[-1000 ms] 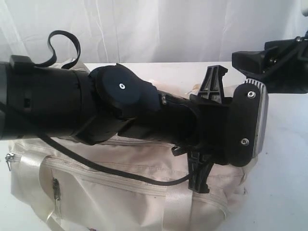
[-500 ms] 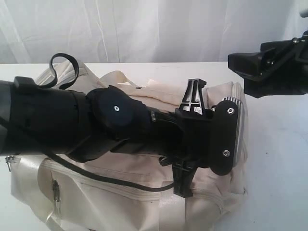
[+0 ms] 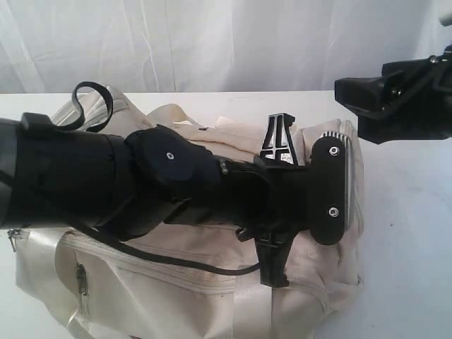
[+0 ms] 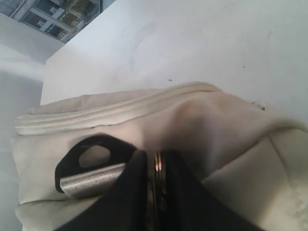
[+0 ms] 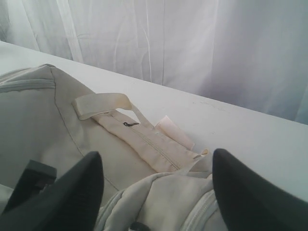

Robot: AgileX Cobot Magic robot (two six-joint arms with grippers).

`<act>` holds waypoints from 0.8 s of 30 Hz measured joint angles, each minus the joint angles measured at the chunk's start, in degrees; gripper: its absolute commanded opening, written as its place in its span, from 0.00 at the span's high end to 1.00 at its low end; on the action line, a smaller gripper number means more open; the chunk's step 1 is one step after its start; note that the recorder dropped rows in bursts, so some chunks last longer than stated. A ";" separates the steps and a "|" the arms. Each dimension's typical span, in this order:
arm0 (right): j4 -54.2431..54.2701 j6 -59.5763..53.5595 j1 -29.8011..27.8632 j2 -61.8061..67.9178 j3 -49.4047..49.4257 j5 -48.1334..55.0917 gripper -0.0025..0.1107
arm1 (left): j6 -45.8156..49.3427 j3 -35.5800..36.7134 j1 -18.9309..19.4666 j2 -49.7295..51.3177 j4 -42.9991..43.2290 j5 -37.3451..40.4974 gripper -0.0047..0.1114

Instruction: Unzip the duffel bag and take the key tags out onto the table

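Note:
The cream duffel bag [image 3: 141, 289] lies on the white table [image 3: 409, 233], its zipper [image 4: 120, 108] closed where it shows. My left arm [image 3: 212, 183] reaches across the bag to its right end. There my left gripper [image 4: 158, 161] has its jaws pressed almost together on a thin metal ring [image 4: 157, 162], beside a dark D-ring [image 4: 72, 161] on silvery webbing. My right gripper [image 5: 156, 159] hovers open above the bag's end [image 5: 192, 202], touching nothing. The key tags are out of view.
A black cable loop [image 3: 92, 95] stands up from my left arm. A white curtain [image 3: 226, 42] backs the table. A flat cream strap and tab [image 5: 139, 134] lie on the bag near the table's far edge.
My left arm has dropped lower and shifted left onto the bag's end, and its jaws have closed in. The right arm has barely moved.

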 measured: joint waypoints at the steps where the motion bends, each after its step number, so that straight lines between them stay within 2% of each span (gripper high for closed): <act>1: 0.00 0.00 0.00 0.00 0.00 0.00 0.44 | 0.00 0.00 0.00 0.00 -1.16 0.00 0.86; 4: 0.00 0.00 0.00 0.00 0.00 0.00 0.44 | 0.00 0.00 0.00 0.00 -1.87 -0.28 0.96; 9: 0.00 0.00 0.00 0.00 0.00 -0.10 0.44 | 0.00 0.13 0.00 -0.77 -3.40 -1.20 0.96; 13: 0.00 0.00 0.00 0.00 0.00 0.25 0.44 | 0.00 0.28 0.00 -5.48 -12.12 -1.31 0.96; 17: 0.00 0.00 0.00 0.00 0.00 0.60 0.44 | 0.00 0.82 0.13 -10.11 -21.12 1.89 0.96; 24: 0.00 0.00 0.00 0.00 0.00 0.60 0.44 | 0.00 4.79 0.36 -14.38 -27.00 4.95 0.96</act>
